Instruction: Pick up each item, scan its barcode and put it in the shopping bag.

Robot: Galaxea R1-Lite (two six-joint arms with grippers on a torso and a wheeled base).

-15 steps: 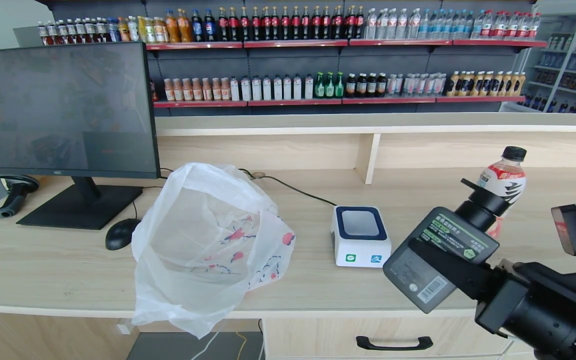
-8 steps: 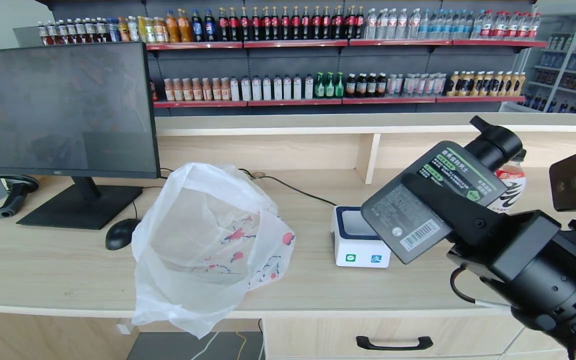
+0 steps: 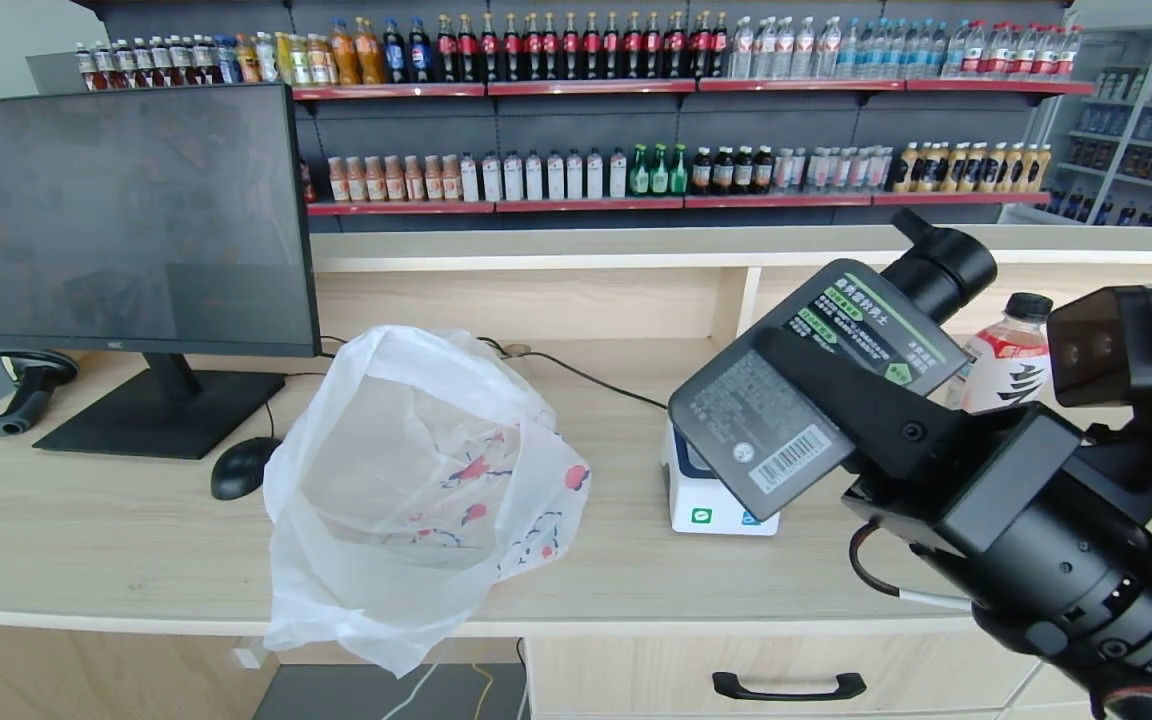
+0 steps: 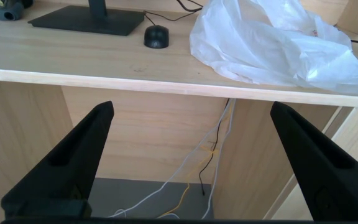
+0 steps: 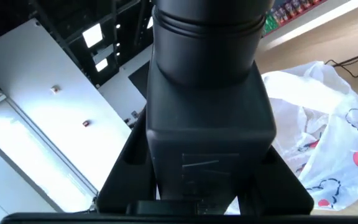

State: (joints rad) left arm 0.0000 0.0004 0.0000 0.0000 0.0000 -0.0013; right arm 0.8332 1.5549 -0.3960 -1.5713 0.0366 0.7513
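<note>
My right gripper (image 3: 871, 415) is shut on a flat dark grey bottle (image 3: 796, 400) with a black cap. It holds the bottle tilted in the air, barcode label facing up, just above the white and blue barcode scanner (image 3: 706, 510) on the counter. In the right wrist view the same bottle (image 5: 210, 118) sits between the gripper's fingers (image 5: 124, 177). The white shopping bag (image 3: 416, 480) stands open to the left of the scanner. A clear drink bottle (image 3: 1006, 365) with a black cap stands behind my right arm. My left gripper (image 4: 191, 168) hangs open in front of the counter's front edge.
A monitor (image 3: 126, 215), a mouse (image 3: 241, 467) and a handheld scanner (image 3: 26, 390) take up the counter's left side. A cable (image 3: 586, 378) runs behind the bag. A raised wooden ledge (image 3: 736, 245) bounds the back. A drawer handle (image 3: 788, 686) sits under the counter.
My right arm has lifted the dark bottle and carried it to the left, from beside the scanner to above it. The bag and drink bottle stayed put.
</note>
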